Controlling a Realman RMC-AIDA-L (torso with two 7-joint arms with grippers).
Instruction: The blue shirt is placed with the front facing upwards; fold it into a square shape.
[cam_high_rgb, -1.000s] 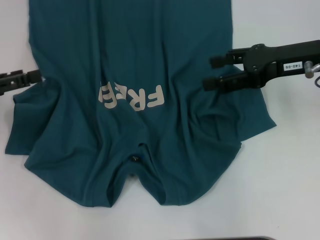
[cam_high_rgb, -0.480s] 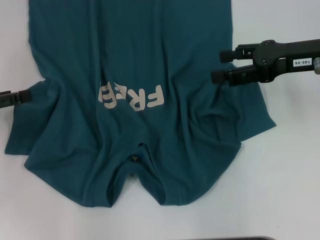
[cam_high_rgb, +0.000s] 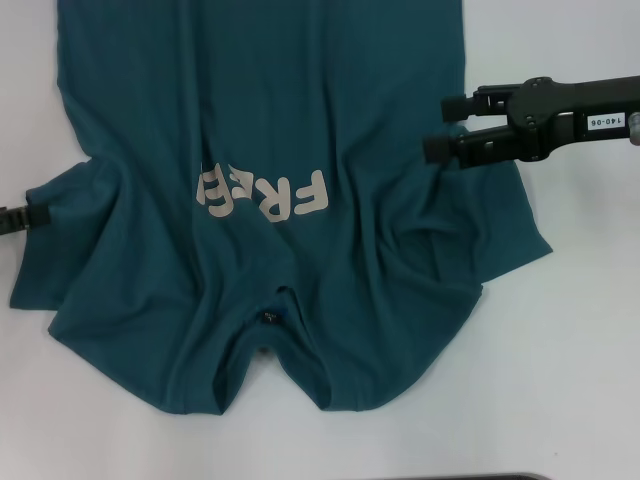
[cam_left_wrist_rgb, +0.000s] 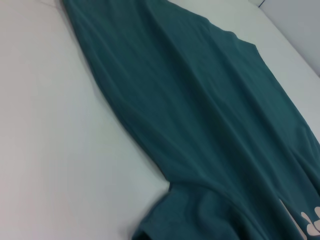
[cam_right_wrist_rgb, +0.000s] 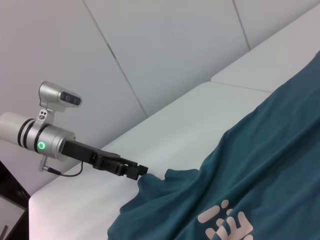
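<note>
My work surface is a plain white table (cam_high_rgb: 560, 350), evenly lit. Behind it I see a pale wall (cam_right_wrist_rgb: 165, 45) of large panels crossed by thin dark seams.

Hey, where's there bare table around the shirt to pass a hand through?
Bare table lies beside the blue shirt on the robot's right, below the right gripper, and along the near edge under the collar. The left side is tight: the left gripper sits at the sleeve.

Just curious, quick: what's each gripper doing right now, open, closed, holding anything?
Left gripper: at the blue shirt's sleeve edge; cannot be told.
Right gripper: open, above the shirt's other side, holding nothing.
</note>
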